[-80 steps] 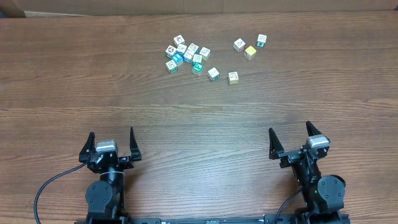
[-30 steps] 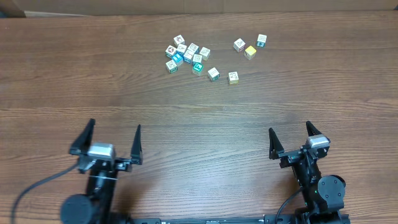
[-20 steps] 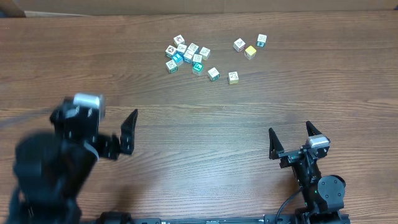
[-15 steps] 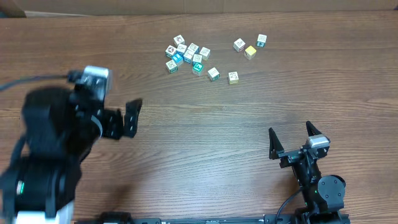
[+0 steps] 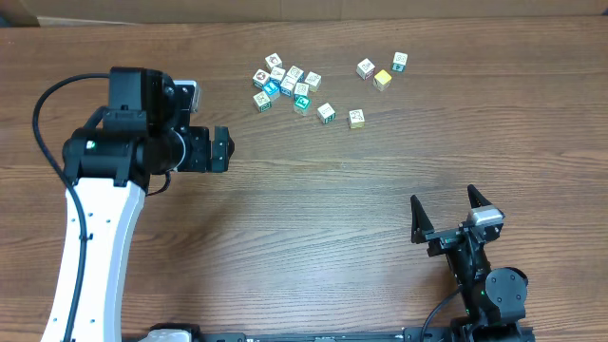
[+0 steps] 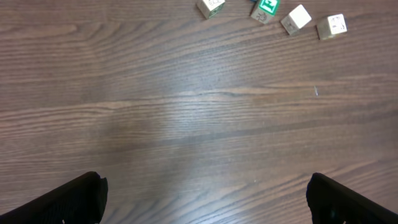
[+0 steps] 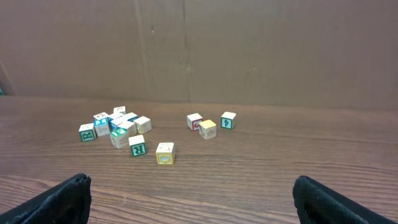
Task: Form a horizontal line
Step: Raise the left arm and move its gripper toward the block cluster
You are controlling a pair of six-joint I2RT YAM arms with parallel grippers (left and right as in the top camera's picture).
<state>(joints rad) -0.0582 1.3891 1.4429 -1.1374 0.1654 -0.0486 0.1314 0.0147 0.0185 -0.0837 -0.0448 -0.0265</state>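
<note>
Several small letter blocks lie at the back of the wooden table. A tight cluster [image 5: 285, 85] sits left of two single blocks [image 5: 326, 112] [image 5: 356, 118] and a group of three [image 5: 382, 76]. My left gripper [image 5: 220, 150] is open and empty, above bare table left and in front of the cluster. Its wrist view shows the open jaws [image 6: 202, 205] over wood, with a few blocks [image 6: 296, 18] at the top edge. My right gripper [image 5: 444, 201] is open and empty at the front right. Its wrist view [image 7: 193, 205] shows the cluster [image 7: 115, 124] and a yellow block [image 7: 165, 153] far ahead.
A brown cardboard wall [image 7: 186, 50] stands behind the table's far edge. The left arm's white link [image 5: 95, 247] and black cable [image 5: 43, 104] reach over the table's left side. The right arm's base [image 5: 489, 285] sits at the front edge.
My left arm has lifted from its rest at the front left and swung forward towards the blocks, jaws still open. The right arm and the blocks have not moved.
</note>
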